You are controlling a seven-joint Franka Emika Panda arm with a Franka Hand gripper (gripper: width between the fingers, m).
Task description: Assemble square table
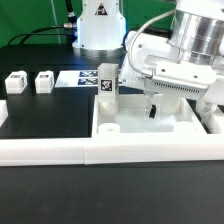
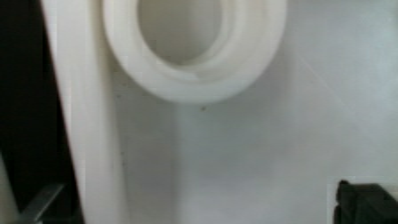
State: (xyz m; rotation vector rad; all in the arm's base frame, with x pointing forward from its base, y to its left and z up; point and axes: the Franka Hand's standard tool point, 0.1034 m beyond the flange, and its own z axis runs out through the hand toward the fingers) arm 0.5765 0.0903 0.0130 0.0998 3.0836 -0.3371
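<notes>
The square tabletop [image 1: 170,128] is a white slab with a raised rim, lying at the exterior view's right. One white tagged leg [image 1: 107,84] stands upright at its far left corner. A round socket ring [image 1: 108,128] shows at its near left corner. Two more small leg blocks [image 1: 15,82] [image 1: 43,82] lie on the black table at the left. My gripper [image 1: 152,106] hangs low over the slab, open and empty. In the wrist view the slab [image 2: 285,150] and one socket ring [image 2: 192,60] fill the picture, with my gripper [image 2: 205,205] straddling the slab's side rim, its fingertips [image 2: 370,200] far apart.
A long low white border wall [image 1: 60,152] runs along the front of the table. The marker board [image 1: 78,78] lies flat behind the slab, near the robot base [image 1: 98,25]. A black table surface [image 1: 45,115] lies left of the slab.
</notes>
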